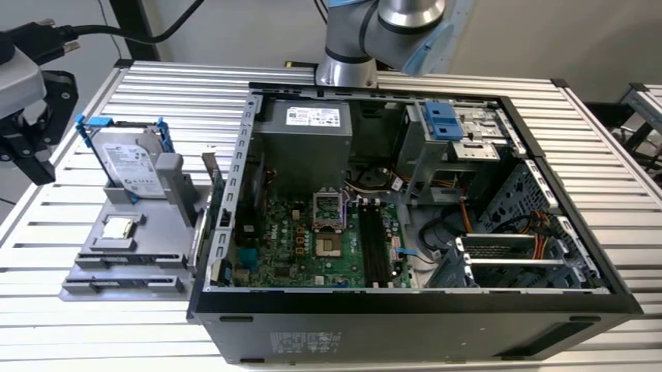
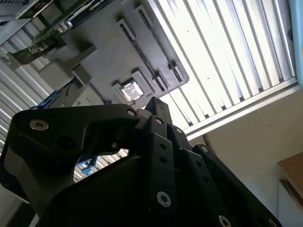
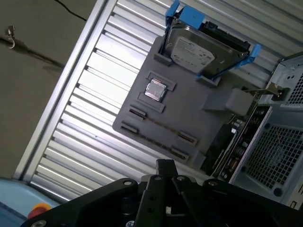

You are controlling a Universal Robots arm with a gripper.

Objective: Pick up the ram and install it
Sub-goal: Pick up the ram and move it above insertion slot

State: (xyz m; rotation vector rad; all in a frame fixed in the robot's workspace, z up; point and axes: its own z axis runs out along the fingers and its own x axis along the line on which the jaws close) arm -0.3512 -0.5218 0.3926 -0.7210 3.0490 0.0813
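The ram (image 3: 242, 138) is a thin dark green board with black chips. It stands on edge in a long slotted holder on the grey tray (image 3: 189, 113); in the exterior view the ram (image 1: 204, 209) is a narrow dark strip across the tray's front. In the second wrist view its dark edge (image 2: 49, 34) crosses the tray. My gripper (image 1: 31, 151) hangs at the exterior view's left, off the table's edge and well apart from the ram. Its black body and tip (image 3: 165, 171) point toward the tray, and its linkages (image 2: 154, 106) show in the second wrist view. Nothing visible is in it.
The open case (image 1: 414, 298) lies on a slatted aluminium table (image 1: 610, 139), with the motherboard's black slots (image 1: 374, 248) inside. The tray also carries a silver hard drive (image 1: 129, 167) in a blue frame and a square processor chip (image 1: 118, 227). The arm's base (image 1: 346, 70) stands behind the case.
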